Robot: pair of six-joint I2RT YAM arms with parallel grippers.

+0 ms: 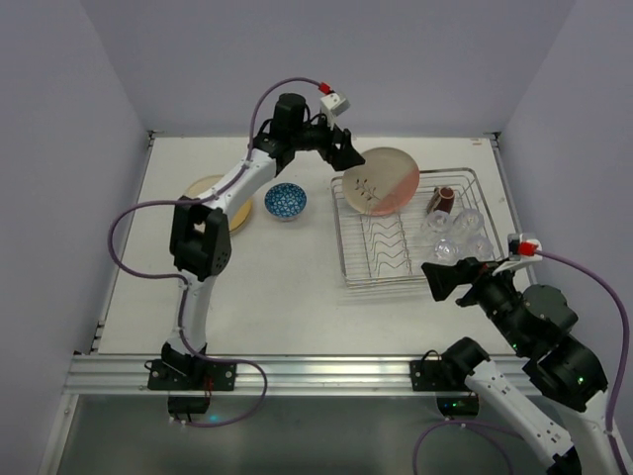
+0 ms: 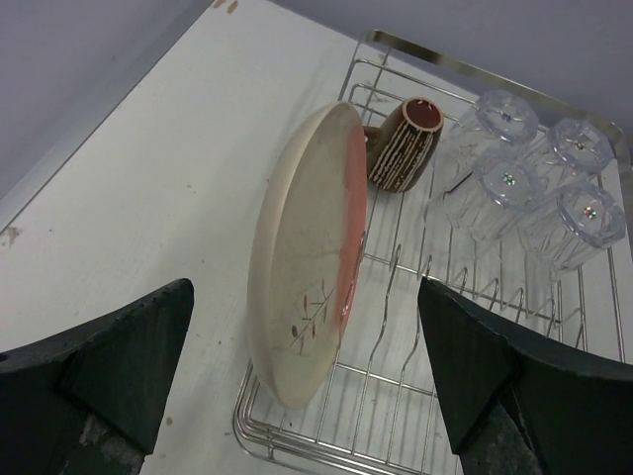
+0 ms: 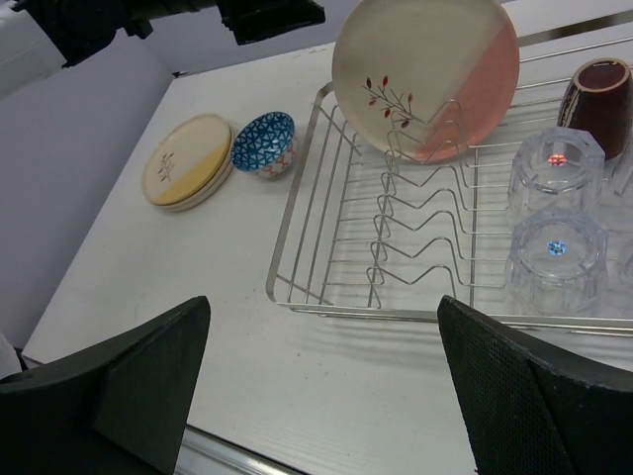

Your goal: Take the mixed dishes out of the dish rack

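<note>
Left jaws wide open, empty, lined up on the pink-and-cream plate (image 2: 307,257) upright at the dish rack's (image 1: 391,284) far-left corner. I'd pinch its rim and lift straight up, clear of the dividers (image 3: 415,213). Right jaws open, empty.

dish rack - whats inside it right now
One cream and pink plate stands in the dish rack dividers, beside a tilted brown mug and four upside-down clear tumblers. The rack corner behind the plate is covered from view.

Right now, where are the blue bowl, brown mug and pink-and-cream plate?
blue bowl (image 1: 285,201), top view, patterned inside.
brown mug (image 2: 398,156), left wrist view, striped side.
pink-and-cream plate (image 3: 425,74), right wrist view, its face.
</note>
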